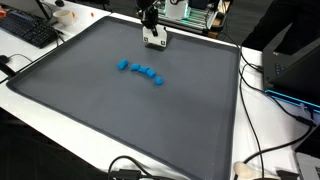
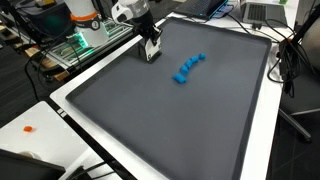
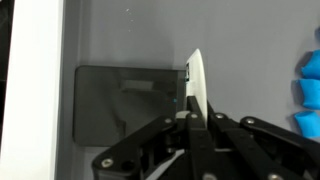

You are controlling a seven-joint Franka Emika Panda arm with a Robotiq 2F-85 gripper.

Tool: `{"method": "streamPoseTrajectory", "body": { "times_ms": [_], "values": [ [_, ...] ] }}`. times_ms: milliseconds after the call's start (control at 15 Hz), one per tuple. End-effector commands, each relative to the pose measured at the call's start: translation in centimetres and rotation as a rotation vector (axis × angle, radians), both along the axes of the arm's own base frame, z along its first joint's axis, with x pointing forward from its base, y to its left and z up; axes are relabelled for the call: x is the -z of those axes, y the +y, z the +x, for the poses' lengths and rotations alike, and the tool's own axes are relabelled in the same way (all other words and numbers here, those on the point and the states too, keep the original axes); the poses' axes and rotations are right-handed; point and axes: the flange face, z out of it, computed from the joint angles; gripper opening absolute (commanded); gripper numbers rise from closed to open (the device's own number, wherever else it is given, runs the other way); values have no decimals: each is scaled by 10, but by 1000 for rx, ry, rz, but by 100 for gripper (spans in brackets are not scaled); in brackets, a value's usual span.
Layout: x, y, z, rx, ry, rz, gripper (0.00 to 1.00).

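The fingers (image 3: 222, 128) are clenched on a thin white piece (image 3: 198, 85), just over the mat (image 1: 80, 90) near its edge, well apart from the blue blocks (image 1: 140, 71). It looks light and stiff; gripped by one end, it could pivot or slip

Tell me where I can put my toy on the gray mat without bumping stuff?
The gray mat is bare between the blue blocks and the rim across from the gripper, and on both sides of the blocks. At the far rim, the gripper pinches a white piece.
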Motion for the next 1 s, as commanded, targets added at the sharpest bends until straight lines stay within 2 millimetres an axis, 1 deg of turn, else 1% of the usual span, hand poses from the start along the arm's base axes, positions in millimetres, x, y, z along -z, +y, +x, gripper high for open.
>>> {"method": "streamPoseTrajectory", "body": {
  "times_ms": [0, 400, 933],
  "values": [
    [4, -4, -6, 14, -20, -2, 1],
    [11, -5, -9, 6, -21, -12, 1],
    [9, -8, -8, 13, -51, -2, 1]
  ]
}}
